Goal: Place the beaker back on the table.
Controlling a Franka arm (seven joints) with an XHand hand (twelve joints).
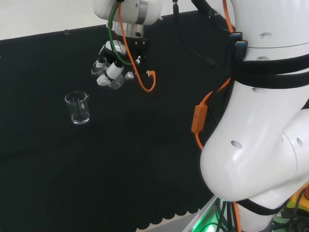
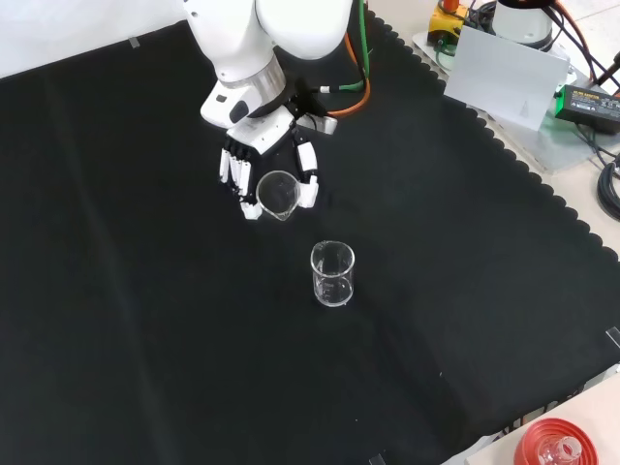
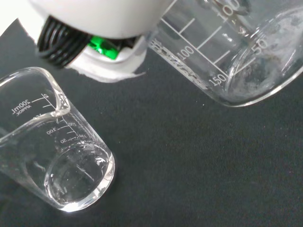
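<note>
In the front view, the hand (image 2: 266, 172) had its fingers curled around a clear beaker (image 2: 277, 194), carrying it above the black cloth (image 2: 145, 320), likely for setting down. To its lower right, apart, a second beaker (image 2: 332, 274) stood upright.

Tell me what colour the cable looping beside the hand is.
Orange; the cable shows best in the head view, curling beside the hand.

The white robot arm (image 2: 291, 29) is reaching down, its black and white hand (image 2: 254, 165) hanging above the cloth (fingers (image 2: 308, 174) curling around a clear glass beaker (image 2: 277, 194)).
</note>
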